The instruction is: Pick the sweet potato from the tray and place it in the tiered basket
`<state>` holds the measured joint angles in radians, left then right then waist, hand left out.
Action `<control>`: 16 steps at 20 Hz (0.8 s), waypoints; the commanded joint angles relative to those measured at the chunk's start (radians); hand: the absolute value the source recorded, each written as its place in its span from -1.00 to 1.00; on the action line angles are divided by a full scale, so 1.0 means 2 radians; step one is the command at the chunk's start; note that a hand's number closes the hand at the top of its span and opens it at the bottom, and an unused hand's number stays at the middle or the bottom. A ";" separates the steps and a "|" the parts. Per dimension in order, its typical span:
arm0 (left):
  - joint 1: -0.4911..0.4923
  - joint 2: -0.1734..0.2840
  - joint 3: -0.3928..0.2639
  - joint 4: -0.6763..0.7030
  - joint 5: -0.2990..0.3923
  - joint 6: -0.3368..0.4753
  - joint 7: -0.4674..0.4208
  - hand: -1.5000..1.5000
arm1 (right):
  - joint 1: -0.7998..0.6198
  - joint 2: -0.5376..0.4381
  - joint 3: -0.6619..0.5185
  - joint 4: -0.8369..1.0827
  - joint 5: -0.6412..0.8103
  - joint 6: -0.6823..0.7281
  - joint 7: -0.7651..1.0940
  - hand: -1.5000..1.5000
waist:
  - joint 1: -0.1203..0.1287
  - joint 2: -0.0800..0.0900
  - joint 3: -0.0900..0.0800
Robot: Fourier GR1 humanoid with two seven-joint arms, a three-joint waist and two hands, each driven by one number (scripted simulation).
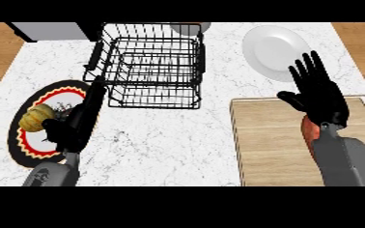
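1. Surface [164, 140]: white marble-look top w/ fine grey veining, flat.
2. Tiered basket [153, 67]: black wire, rectangular, open grid, two levels visible; stands at centre rear. Nothing seen inside.
3. Tray [274, 145]: pale wooden board, rectangular, visible grain; lies at right front.
4. Sweet potato [308, 131]: orange-red, rounded, only a narrow strip shows; lies on the tray, mostly hidden behind right wrist/forearm.
5. Right robot hand [317, 94]: black, fingers straight and spread, pointing up, thumb out to the left. Released, grasps nothing. Sits over the tray's rear edge, just above the sweet potato; contact w/ it cannot be told.
6. Left robot hand [75, 118]: black, seen edge-on, fingers extended up toward the basket's left front corner. Not clenched, holds nothing. Lies over the right rim of the round mat.
7. Round mat/plate [28, 145]: black rim, red and cream zigzag pattern, at left front. Carries a yellow ribbed gourd-like item [37, 117], beside the left robot hand.
8. White plate [274, 50]: smooth, glossy, round; right rear, apart from tray.
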<state>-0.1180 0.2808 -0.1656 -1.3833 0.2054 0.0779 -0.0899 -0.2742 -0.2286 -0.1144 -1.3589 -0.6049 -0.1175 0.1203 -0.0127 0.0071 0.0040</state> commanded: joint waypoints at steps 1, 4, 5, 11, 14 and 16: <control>-0.017 -0.020 -0.027 0.033 -0.012 -0.023 -0.007 0.00 | 0.033 -0.011 -0.058 0.009 -0.035 0.035 -0.045 -1.00 | -0.001 -0.002 -0.002; 0.026 -0.008 -0.029 -0.014 -0.015 -0.027 -0.007 0.00 | 0.017 -0.089 -0.067 -0.001 -0.006 0.045 -0.013 -1.00 | 0.006 -0.004 -0.002; -0.003 -0.014 -0.020 0.015 0.001 -0.041 -0.002 0.00 | 0.023 -0.115 -0.067 -0.014 -0.003 0.052 0.009 -1.00 | -0.001 -0.004 -0.002; 0.011 -0.009 -0.013 0.010 -0.011 -0.024 -0.016 0.00 | 0.070 -0.289 -0.024 -0.027 0.078 0.166 0.085 -1.00 | -0.006 -0.005 -0.004; 0.001 -0.002 -0.006 0.009 -0.007 -0.029 -0.009 0.00 | 0.080 -0.360 -0.001 -0.042 0.090 0.249 0.117 -1.00 | -0.006 -0.005 -0.004; 0.012 -0.012 -0.021 0.007 -0.015 -0.028 -0.015 0.00 | 0.084 -0.405 0.008 -0.044 0.103 0.301 0.119 -1.00 | -0.002 -0.004 -0.003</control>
<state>-0.1022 0.2789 -0.1628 -1.3723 0.1842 0.0449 -0.1246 -0.1256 -0.8722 -0.1378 -1.4275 -0.4458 0.3198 0.3054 -0.0197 -0.0044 -0.0002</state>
